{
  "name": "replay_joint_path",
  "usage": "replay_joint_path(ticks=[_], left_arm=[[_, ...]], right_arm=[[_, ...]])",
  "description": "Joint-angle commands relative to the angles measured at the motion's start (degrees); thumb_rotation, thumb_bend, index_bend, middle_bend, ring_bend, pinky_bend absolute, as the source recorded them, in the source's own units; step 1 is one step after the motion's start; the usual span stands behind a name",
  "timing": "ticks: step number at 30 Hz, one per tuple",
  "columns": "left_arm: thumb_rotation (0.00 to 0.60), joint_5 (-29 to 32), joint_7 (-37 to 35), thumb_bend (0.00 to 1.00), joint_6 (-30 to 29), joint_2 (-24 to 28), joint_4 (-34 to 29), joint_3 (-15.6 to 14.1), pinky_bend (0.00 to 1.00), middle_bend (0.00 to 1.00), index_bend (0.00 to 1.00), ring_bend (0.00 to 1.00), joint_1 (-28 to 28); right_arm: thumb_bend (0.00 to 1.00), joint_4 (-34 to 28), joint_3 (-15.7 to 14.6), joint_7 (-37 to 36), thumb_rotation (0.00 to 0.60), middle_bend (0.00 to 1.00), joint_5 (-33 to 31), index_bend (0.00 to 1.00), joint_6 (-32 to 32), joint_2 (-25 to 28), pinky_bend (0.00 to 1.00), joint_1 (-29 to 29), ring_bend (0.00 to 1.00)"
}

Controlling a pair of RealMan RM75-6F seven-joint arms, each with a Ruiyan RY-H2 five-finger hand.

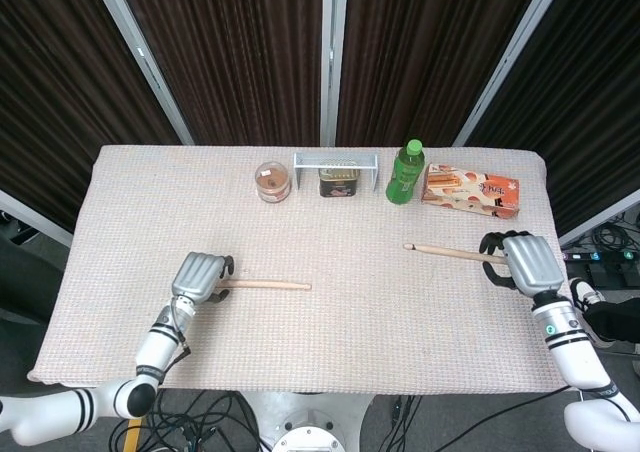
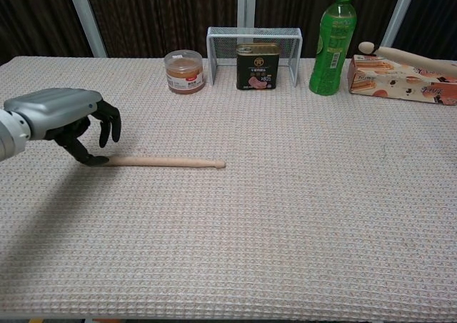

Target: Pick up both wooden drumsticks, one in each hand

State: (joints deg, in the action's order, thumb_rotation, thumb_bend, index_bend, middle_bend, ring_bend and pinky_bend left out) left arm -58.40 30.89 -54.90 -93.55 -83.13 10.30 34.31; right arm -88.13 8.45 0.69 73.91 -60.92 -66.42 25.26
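Gripping slim round drumstick (image 1: 447,253) (wooden)

Obstacles stand only along the far edge of the counter (image 1: 330,322): jar (image 1: 272,182), wire rack (image 1: 336,161) over a tin (image 1: 339,182), bottle (image 1: 405,172), and box (image 1: 470,191), in one row with narrow gaps. Open cloth lies near, middle, and around the left drumstick (image 1: 265,285), reachable from above and either side.

One wooden drumstick (image 2: 166,163) lies flat on the cloth; the other drumstick (image 1: 446,253) is lifted, tilted
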Motion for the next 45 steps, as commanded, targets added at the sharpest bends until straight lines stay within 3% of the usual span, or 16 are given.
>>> replay_joint_path(ticks=[1,18,45], left_arm=[[0.600,2.89,3.15,0.25,-0.43,-2.28,1.92,-0.15,0.82,0.51,0.46,0.81,1.58],[0.600,7.29,6.29,0.29,-1.32,-4.41,4.69,-1.69,0.82,0.51,0.47,0.81,3.34],[0.600,7.91,6.01,0.36,-1.34,-3.95,5.20,-3.94,0.82,0.55,0.53,0.82,4.61]], right_arm=[[0.63,0.58,-0.25,-0.37,0.600,0.58,0.09,0.63,0.25,-0.22,0.41,-0.03,0.41],[0.63,2.08,-0.72,-1.83,0.600,0.58,0.01,0.63,0.45,-0.64,0.41,-0.36,0.41],[0.63,2.45,-1.00,-2.91,0.600,0.58,0.17,0.63,0.42,-0.79,0.41,-0.68,0.41]])
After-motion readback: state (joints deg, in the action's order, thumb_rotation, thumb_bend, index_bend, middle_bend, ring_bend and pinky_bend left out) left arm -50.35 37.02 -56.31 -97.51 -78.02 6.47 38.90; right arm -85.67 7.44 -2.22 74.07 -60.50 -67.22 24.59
